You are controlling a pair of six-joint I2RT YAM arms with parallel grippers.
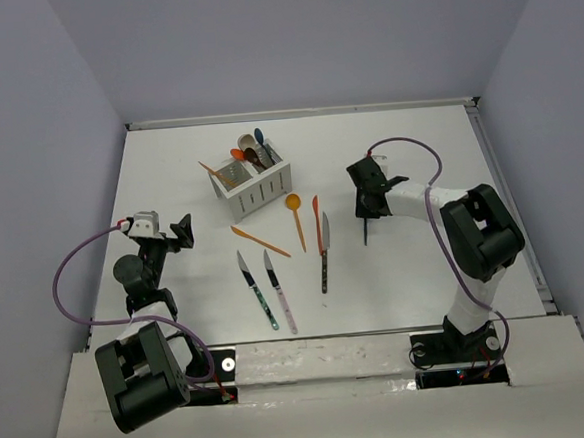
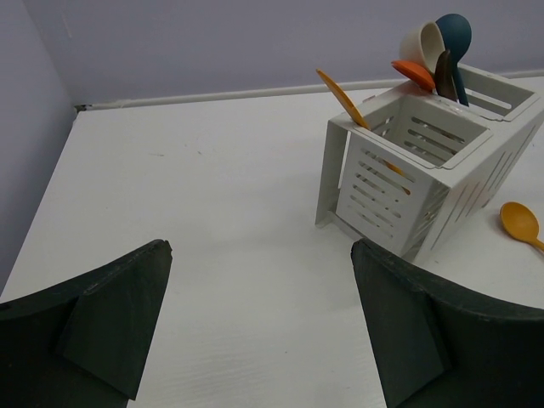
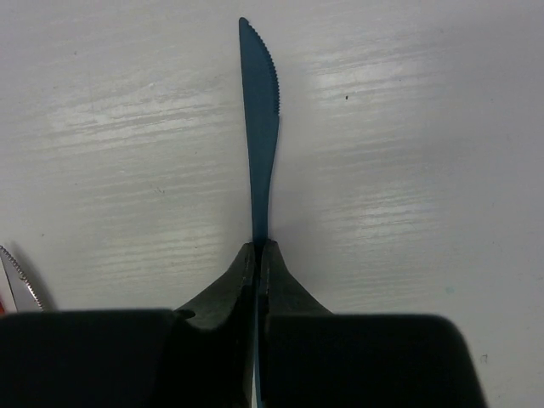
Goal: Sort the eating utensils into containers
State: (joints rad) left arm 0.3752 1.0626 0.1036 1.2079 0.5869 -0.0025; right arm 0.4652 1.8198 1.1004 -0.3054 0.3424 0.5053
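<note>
White worktop, boxed by pale lilac walls at the far, left and right edges; a white ledge runs along the near edge above both arm bases.

Right arm: base at near right corner, elbow folded high by the right edge, forearm reaching left toward mid-table. Right gripper is clamped tight on a blue knife, fingers pressed flat on either side of the handle. From above, the knife's long axis runs roughly far-to-near, the free end toward the near edge. In the wrist view the serrated blade points straight away from the fingers. Whether the blade touches the surface, cannot tell.

Left arm: folded upright near the left edge. Left gripper is spread wide with nothing between the fingers, facing the caddy.

The caddy sits skewed, toward the far edge and left of centre. Its farther compartment holds a beige spoon, a dark blue spoon, an orange spoon and a brown one, bowls up. An orange utensil leans out of the nearer compartment.

Loose at mid-table, between the caddy and the near edge:
- a yellow-orange spoon
- an orange knife, with a dark-handled knife just beside it
- a diagonal orange knife
- a teal-handled knife and a pink-handled knife, lying near-parallel
</note>
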